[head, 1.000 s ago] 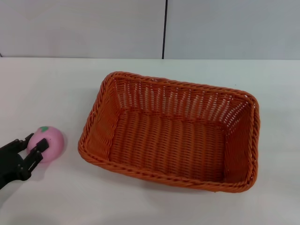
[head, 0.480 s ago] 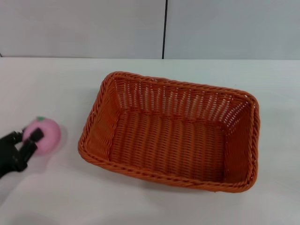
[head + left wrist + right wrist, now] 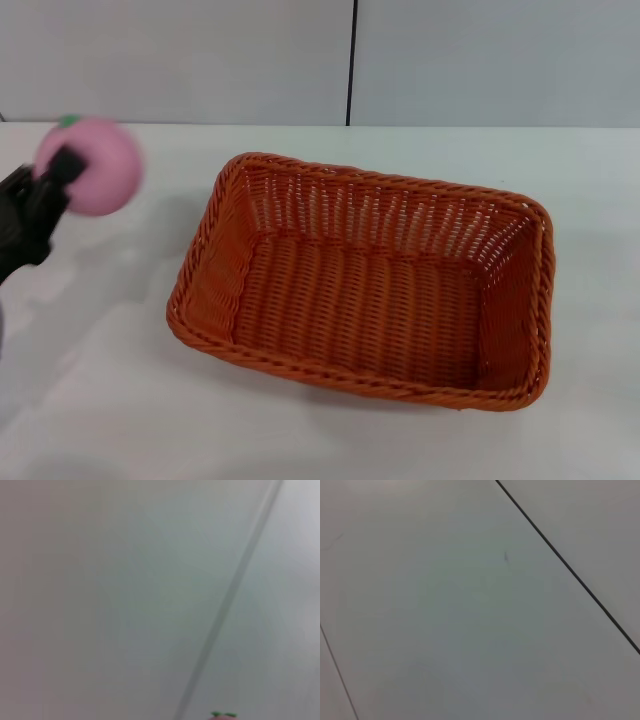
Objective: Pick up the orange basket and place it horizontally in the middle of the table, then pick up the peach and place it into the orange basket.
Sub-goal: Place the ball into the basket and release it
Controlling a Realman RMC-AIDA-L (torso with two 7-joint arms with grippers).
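Note:
The orange basket (image 3: 365, 280) lies lengthwise across the middle of the white table (image 3: 110, 400), open side up and empty. The pink peach (image 3: 93, 166) hangs in the air at the far left, well above the tabletop and left of the basket. My left gripper (image 3: 62, 172) is shut on the peach, its black fingers (image 3: 58, 168) wrapped around the fruit's left side. In the left wrist view only the peach's green stem spot (image 3: 223, 714) peeks in at the edge. My right gripper is out of view.
A grey wall with a dark vertical seam (image 3: 351, 60) runs behind the table's far edge. The right wrist view holds only pale panels with a dark seam (image 3: 565, 562).
My left gripper has lifted the peach from the table at the lower left up to well above the surface. The basket has not moved.

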